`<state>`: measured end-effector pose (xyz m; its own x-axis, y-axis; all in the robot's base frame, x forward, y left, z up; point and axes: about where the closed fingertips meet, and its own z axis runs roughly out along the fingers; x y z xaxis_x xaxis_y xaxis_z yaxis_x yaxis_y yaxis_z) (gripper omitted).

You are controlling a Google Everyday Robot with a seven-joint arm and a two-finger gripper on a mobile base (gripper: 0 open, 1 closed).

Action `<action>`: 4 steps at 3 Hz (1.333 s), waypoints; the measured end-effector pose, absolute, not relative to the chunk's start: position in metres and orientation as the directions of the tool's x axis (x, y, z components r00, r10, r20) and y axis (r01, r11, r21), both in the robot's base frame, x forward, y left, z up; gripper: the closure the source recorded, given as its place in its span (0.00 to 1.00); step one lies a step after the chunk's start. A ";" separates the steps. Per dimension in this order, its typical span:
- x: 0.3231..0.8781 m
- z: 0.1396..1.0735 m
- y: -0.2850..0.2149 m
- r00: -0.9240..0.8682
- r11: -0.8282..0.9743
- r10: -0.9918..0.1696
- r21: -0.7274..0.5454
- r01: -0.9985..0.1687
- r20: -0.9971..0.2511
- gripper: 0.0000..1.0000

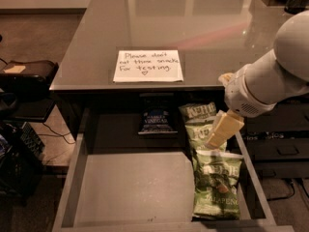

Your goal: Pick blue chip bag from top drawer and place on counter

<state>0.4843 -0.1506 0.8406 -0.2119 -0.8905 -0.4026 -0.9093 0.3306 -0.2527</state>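
The blue chip bag (pixel 155 116) lies flat at the back of the open top drawer (pixel 130 178), just under the counter's front edge. The counter (pixel 193 28) bears a white handwritten note (pixel 148 65). My gripper (pixel 223 129) hangs from the white arm (pixel 270 81) over the drawer's right side, above the green bags and to the right of the blue bag, not touching it. Both pale fingers show.
Three light green Kettle jalapeno bags (pixel 216 182) lie in a column along the drawer's right wall. The drawer's left and middle floor is bare. Dark bags and cables (pixel 21 105) sit on the floor at left. Dark cabinet fronts (pixel 280 144) stand at right.
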 end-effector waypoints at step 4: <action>0.514 0.707 -0.074 -0.170 0.306 -0.847 -0.200 -0.931 -0.504 0.00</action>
<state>0.5138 -0.0738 0.7075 -0.1700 -0.8469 -0.5038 -0.9309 0.3057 -0.1998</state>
